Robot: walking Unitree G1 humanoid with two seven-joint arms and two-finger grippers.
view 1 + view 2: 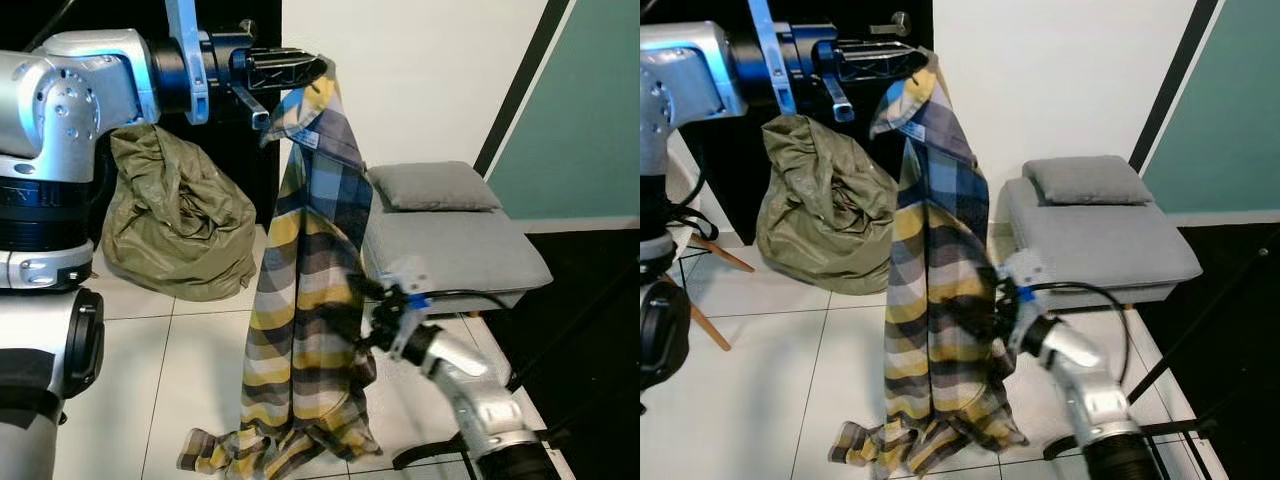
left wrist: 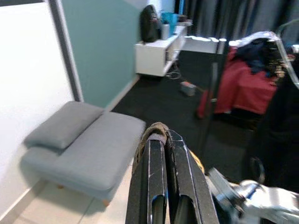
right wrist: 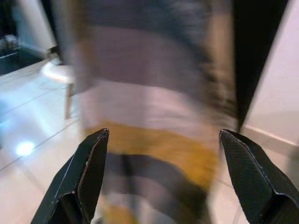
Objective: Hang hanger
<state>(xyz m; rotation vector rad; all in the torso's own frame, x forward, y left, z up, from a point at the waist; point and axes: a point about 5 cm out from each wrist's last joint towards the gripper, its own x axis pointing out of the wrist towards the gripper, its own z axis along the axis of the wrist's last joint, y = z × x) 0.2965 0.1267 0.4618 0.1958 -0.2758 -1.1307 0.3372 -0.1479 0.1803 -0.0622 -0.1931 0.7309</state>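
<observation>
Left pincer (image 1: 300, 68) holds a yellow, blue and grey checked shirt (image 1: 305, 300) up high by its collar; right pincer (image 3: 163, 172) faces the cloth lower down.

The left pincer's two long black fingers (image 2: 159, 186) are pressed together on the bunched collar, raised before the white wall (image 1: 420, 80), and the shirt hangs straight down from them with its hem crumpled on the white tiled floor (image 1: 190, 380). No hanger can be made out under the fabric. The right pincer sits at the shirt's mid-height, its fingers (image 3: 88, 172) spread wide apart with the blurred cloth just ahead of them; whether they touch it cannot be told. Behind the shirt stands a low grey upholstered bench (image 1: 450, 250) with a grey cushion (image 1: 435, 186) on it, and to the robot's left an olive-green crumpled bag (image 1: 175, 215) lies on the floor.
</observation>
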